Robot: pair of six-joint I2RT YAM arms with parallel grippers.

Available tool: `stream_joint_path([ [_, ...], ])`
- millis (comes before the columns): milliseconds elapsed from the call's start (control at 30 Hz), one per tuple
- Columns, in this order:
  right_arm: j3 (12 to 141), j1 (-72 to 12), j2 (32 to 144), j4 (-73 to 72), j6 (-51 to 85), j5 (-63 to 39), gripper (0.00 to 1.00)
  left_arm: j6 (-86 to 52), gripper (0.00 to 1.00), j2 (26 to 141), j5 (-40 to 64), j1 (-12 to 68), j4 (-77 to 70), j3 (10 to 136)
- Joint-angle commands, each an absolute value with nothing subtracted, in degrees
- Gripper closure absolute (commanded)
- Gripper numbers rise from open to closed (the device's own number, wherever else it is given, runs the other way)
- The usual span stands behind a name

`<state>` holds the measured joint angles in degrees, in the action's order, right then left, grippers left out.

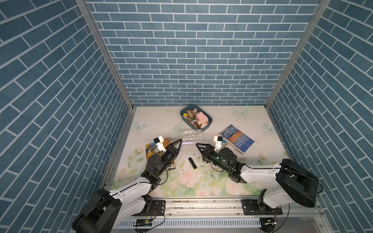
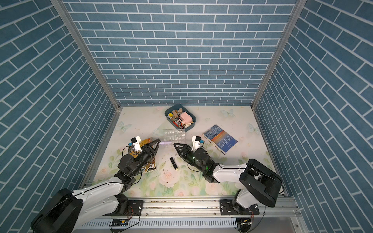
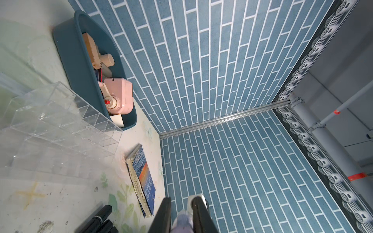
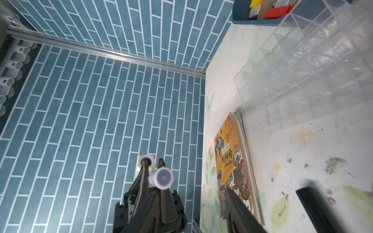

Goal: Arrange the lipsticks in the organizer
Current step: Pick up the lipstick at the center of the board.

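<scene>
My left gripper (image 1: 181, 141) is shut on the slim lilac lipstick (image 1: 188, 143), which sticks out level toward the right arm. Its fingers (image 3: 165, 213) clamp the tube (image 3: 182, 222) in the left wrist view. In the right wrist view the tube's round end (image 4: 162, 178) faces the camera. My right gripper (image 1: 198, 145) is open with nothing in it, a short gap from the tube's tip. A black lipstick with a gold end (image 1: 192, 163) lies on the table in front of both grippers. The clear organizer (image 1: 191, 134) stands just behind them.
A blue-grey tray (image 1: 207, 125) of odds and ends sits behind the organizer. A blue book (image 1: 237, 139) lies to the right of my right gripper. A yellow book (image 1: 150, 150) lies under my left arm. Dark crumbs dot the floral table (image 1: 222, 121).
</scene>
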<state>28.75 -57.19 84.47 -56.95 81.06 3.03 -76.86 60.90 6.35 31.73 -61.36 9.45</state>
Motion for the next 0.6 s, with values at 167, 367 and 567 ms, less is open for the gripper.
stream_joint_path([
  [167, 33.2, -58.2, 87.9, -63.3, 81.7, 4.9, 0.49, -78.1, 0.85, 65.6, 5.1, 34.2, -69.6, 10.1],
  [367, 35.7, -58.2, 90.6, -62.8, 82.0, 5.1, 0.56, -79.3, 0.85, 69.2, 4.9, 36.1, -73.9, 10.2],
  [567, 37.3, -58.2, 91.6, -60.2, 82.4, 6.3, 0.64, -79.3, 0.83, 70.0, 4.4, 37.0, -74.6, 10.5],
])
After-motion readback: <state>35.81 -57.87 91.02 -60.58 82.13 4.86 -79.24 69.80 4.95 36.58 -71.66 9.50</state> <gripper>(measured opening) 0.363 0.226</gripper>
